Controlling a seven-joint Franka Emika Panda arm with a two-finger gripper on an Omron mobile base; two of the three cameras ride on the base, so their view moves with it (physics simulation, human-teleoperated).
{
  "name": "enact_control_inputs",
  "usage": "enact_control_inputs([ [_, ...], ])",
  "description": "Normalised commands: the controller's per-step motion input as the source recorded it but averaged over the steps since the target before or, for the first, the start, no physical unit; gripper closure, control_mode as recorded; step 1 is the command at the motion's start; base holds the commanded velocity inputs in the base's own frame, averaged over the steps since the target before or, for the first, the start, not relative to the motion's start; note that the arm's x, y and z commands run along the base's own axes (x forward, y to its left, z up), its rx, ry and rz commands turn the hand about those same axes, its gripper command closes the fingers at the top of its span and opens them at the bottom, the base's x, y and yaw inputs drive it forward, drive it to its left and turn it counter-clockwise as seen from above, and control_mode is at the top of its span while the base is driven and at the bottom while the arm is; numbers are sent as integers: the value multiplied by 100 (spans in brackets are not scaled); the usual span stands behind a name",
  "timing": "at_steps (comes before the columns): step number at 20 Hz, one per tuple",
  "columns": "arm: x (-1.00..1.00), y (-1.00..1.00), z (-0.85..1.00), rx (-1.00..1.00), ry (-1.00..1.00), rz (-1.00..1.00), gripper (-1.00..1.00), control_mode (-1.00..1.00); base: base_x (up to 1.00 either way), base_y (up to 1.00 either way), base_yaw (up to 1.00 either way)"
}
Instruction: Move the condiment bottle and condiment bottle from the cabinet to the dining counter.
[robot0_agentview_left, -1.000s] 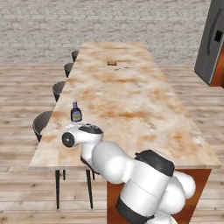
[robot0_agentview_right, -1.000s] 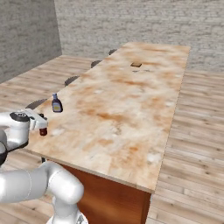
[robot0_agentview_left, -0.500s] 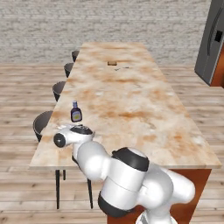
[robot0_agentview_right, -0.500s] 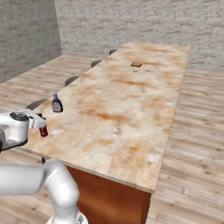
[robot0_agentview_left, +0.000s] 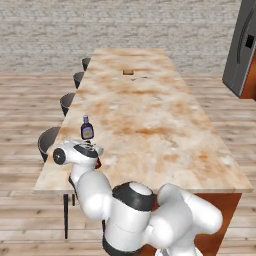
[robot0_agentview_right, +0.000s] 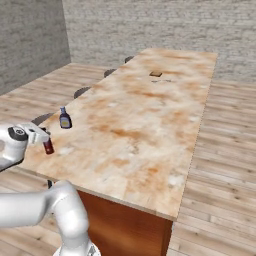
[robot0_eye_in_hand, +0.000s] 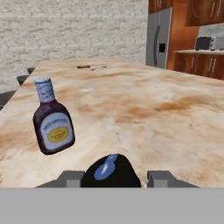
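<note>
Dining counter (robot0_agentview_left: 150, 120) bears two condiment bottles (robot0_agentview_left: 87, 128) (robot0_agentview_right: 48, 146); gripper (robot0_eye_in_hand: 113, 176) fingers straddle one, grip unclear.

Dark bottle (robot0_eye_in_hand: 111, 171) between the gripper (robot0_eye_in_hand: 114, 178) fingers — body cut off below, label unseen — far table (robot0_agentview_left: 150, 115) items too small.

Dark bottle (robot0_eye_in_hand: 53, 121) with yellow label — marbled tan-and-rust counter (robot0_eye_in_hand: 144, 109).
</note>
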Motion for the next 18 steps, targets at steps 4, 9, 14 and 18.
enact_control_inputs([
  [4,-37,-34,0,0,0,0,-100,-100,0,0,0],
  [9,-47,-30,0,0,-3,0,-100,-100,0,0,0],
  [14,-41,-15,0,0,-6,0,-100,-100,0,0,0],
  [18,-17,-1,0,0,-6,0,-100,-100,0,0,0],
])
